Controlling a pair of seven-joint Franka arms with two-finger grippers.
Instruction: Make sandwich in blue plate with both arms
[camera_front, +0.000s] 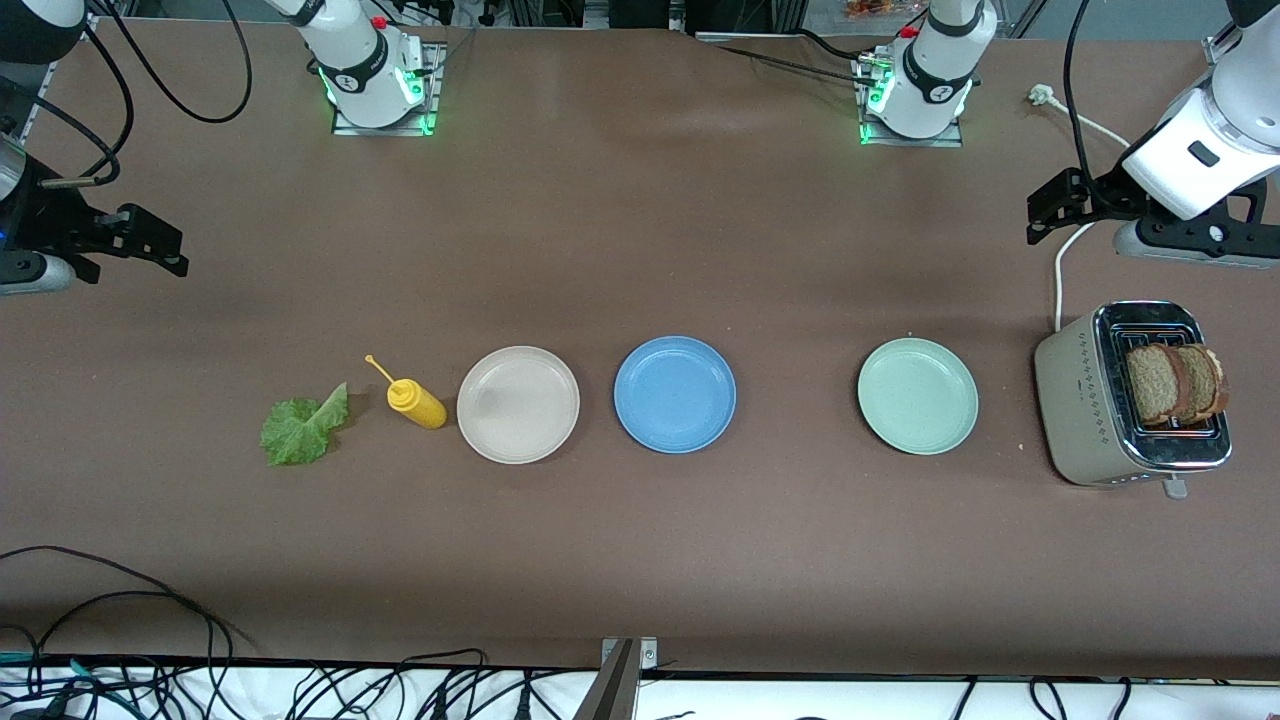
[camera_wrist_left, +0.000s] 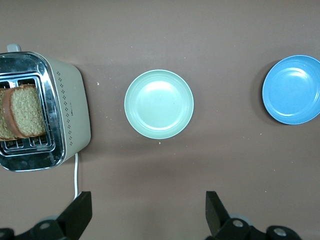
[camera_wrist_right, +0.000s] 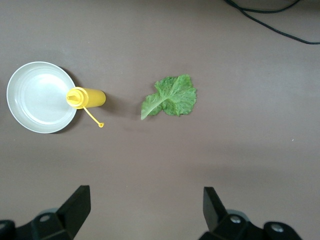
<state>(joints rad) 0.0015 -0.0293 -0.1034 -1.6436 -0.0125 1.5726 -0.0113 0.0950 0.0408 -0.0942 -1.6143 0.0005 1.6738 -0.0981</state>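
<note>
Three plates: beige plate (camera_front: 518, 404), blue plate (camera_front: 675, 393), mint plate (camera_front: 917, 395). Two bread slices (camera_front: 1173, 381) in toaster (camera_front: 1090, 405); one lettuce leaf (camera_front: 303, 427), one mustard bottle (camera_front: 417, 403). Left gripper (camera_wrist_left: 148, 212), right gripper (camera_wrist_right: 145, 210): jaws spread, empty.

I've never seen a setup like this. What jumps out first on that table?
A row of three plates: the blue plate in the middle, a beige plate and a mint-green plate on either side. At the left arm's end a toaster holds two bread slices; at the right arm's end lie a lettuce leaf and a yellow squeeze bottle.
</note>
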